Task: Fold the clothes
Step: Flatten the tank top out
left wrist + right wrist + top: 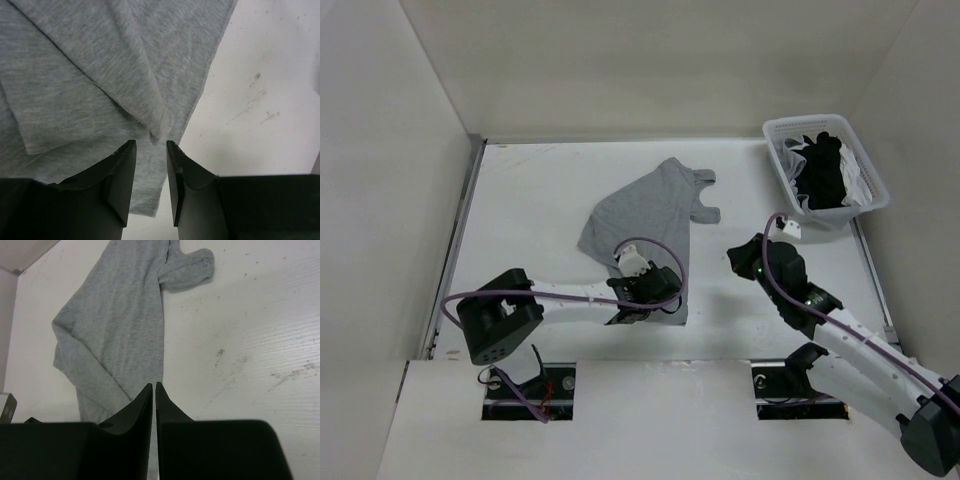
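The clothes (pixel 640 210) are a light-grey garment lying crumpled and partly folded on the white table (pixel 540 200), mid-table. My left gripper (pixel 650 292) hovers over its near right corner. In the left wrist view the left gripper (pixel 151 142) has its jaws a narrow gap apart, with the grey fabric (pixel 100 75) lying flat beneath the gap and a raised fold just ahead of the tips. My right gripper (pixel 738 258) hangs to the right of the garment, off the cloth. Its jaws (pixel 154 384) are pressed almost together with nothing between them, and the garment (pixel 120 325) stretches ahead of them.
A white slatted basket (pixel 805 120) holding dark and white laundry (pixel 825 170) stands at the back right. Walls close the table on the left, back and right. Bare table (pixel 250 340) lies between the garment and the basket.
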Motion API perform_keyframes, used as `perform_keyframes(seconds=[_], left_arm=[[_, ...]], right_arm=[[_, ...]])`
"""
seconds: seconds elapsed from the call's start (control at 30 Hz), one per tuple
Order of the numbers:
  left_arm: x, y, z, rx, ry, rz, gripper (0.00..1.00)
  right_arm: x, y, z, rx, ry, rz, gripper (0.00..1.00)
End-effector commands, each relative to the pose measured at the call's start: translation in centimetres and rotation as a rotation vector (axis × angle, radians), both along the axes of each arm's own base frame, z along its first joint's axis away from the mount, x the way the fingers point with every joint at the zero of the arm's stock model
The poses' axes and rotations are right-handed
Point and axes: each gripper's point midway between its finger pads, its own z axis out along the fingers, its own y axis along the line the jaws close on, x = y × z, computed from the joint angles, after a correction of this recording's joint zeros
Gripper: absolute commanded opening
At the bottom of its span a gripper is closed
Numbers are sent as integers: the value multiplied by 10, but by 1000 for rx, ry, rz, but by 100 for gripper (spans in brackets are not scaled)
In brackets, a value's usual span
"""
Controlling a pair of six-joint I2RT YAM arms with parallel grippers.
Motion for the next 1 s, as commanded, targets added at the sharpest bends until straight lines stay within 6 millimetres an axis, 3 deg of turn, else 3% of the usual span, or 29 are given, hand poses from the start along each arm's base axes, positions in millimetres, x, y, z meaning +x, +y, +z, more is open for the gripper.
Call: perform_keyframes(seconds=[0.0, 0.2, 0.77, 0.97], left_arm=[[12, -17, 7, -119, -8, 60, 27], [20, -24, 14, -146, -44, 40, 24], [14, -15, -20, -115, 45, 43, 19], [21, -18, -5, -162, 10, 46, 13]], right_arm=[[0, 5, 7, 4, -29, 20, 10], [-4, 17, -1, 5, -13, 67, 10], [-2, 19, 6, 14, -26, 68, 12], [-5, 19, 0, 10, -12, 69, 17]])
